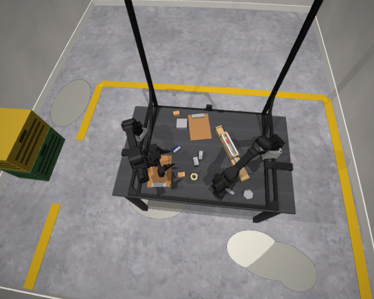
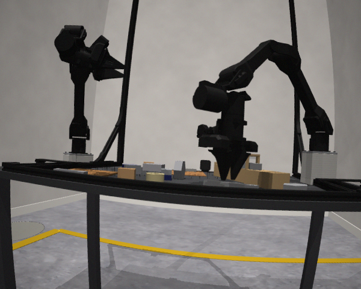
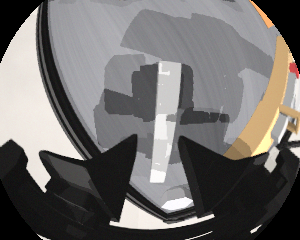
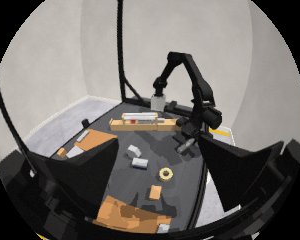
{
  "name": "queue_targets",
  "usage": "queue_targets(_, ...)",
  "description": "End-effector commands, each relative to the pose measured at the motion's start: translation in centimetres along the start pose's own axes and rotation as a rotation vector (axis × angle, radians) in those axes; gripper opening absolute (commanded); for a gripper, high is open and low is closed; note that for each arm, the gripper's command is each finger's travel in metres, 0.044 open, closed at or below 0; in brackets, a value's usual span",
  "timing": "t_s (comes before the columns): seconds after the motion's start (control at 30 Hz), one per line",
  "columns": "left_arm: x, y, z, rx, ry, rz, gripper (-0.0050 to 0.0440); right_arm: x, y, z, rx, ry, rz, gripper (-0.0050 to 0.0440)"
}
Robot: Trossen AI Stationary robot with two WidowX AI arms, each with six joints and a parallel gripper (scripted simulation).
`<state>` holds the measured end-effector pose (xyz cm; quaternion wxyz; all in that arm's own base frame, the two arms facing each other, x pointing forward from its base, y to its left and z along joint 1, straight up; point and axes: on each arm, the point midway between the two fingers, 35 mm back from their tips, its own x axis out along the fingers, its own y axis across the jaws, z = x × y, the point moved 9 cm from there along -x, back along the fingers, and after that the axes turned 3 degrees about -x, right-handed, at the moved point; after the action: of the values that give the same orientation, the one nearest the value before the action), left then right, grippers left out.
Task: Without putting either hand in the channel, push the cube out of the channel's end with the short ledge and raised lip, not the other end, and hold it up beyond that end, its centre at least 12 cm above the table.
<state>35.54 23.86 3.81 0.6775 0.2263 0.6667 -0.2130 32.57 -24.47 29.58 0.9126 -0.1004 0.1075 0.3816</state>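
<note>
A small red cube [image 1: 227, 140] sits inside a long tan channel [image 1: 231, 151] on the dark table; both also show in the right wrist view, the channel [image 4: 142, 122] far off. My left gripper [image 1: 220, 188] is low over the table's front edge. In the left wrist view its fingers stand open on either side of a thin grey stick [image 3: 162, 127] that lies flat, with gaps to it on both sides. The channel runs along that view's right edge [image 3: 273, 103]. My right gripper [image 2: 117, 70] is open and empty, raised high at the other side.
A grey hexagon [image 1: 247, 194] lies near the stick. A cream ring [image 1: 193, 175], small tan and grey blocks [image 1: 197, 158] and two orange boards [image 1: 199, 126] [image 1: 159, 175] lie across the table. Black frame posts stand at the back corners.
</note>
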Motion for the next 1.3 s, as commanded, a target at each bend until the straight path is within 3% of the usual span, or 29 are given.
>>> queue_targets(0.0,1.4,-0.34,-0.18,-0.002,0.009,-0.023,0.02,-0.01,0.0,0.02,0.0,-0.002,0.0,0.04)
queue_targets(0.6,1.96,-0.39,-0.19,-0.002,0.009,-0.023,0.02,-0.01,0.0,0.02,0.0,-0.002,0.0,0.04)
queue_targets(0.67,1.62,-0.3,-0.15,-0.001,0.006,-0.015,0.0152,-0.01,0.0,0.02,0.0,-0.002,0.0,0.04)
queue_targets(1.27,1.62,-0.3,-0.15,-0.001,0.006,-0.015,0.0045,-0.01,0.0,0.02,0.0,-0.002,0.0,0.04)
